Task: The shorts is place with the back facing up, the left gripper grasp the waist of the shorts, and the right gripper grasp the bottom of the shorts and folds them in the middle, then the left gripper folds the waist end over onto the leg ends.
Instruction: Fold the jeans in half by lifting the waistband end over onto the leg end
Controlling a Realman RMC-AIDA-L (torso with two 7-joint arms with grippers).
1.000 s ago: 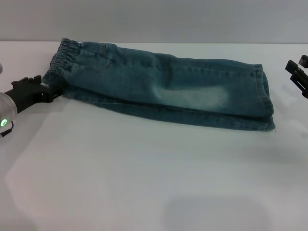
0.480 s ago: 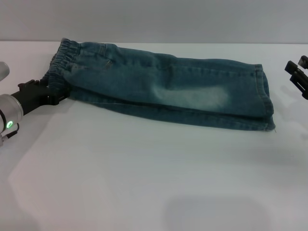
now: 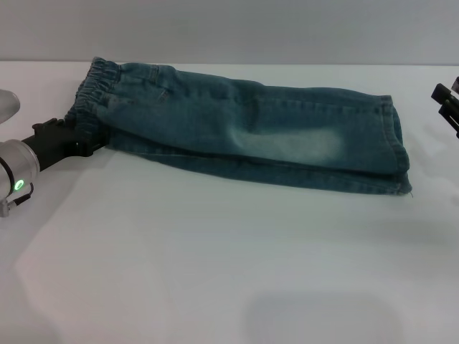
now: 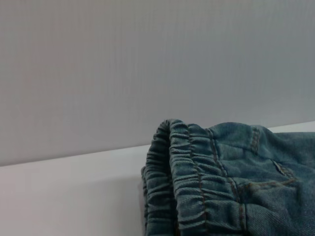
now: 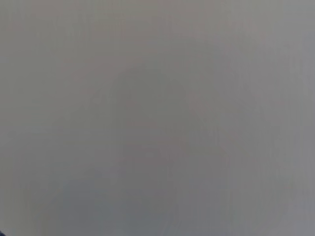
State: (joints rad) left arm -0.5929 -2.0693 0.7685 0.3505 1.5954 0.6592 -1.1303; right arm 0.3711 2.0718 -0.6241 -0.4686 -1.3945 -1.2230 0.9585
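Observation:
The shorts (image 3: pixel 244 129) lie folded lengthwise on the white table (image 3: pixel 215 258), pale bleached patch up. The ruffled waist (image 3: pixel 90 97) is at the left and the bottom of the shorts, the stacked leg ends (image 3: pixel 398 150), at the right. My left gripper (image 3: pixel 87 147), black on a silver wrist with a green light, reaches the near corner of the waist. The left wrist view shows the gathered waist (image 4: pixel 192 187) very close. At the head view's right edge my right gripper (image 3: pixel 446 102) hangs open and empty, apart from the hems. Only plain grey fills the right wrist view.
A grey wall (image 3: pixel 229 29) runs behind the table's far edge, just beyond the shorts. Bare white tabletop stretches in front of the shorts toward me.
My left gripper has slid right and closer in against the waist's near corner. My right gripper has risen slightly, still nearly out of the head view. The shorts have not moved.

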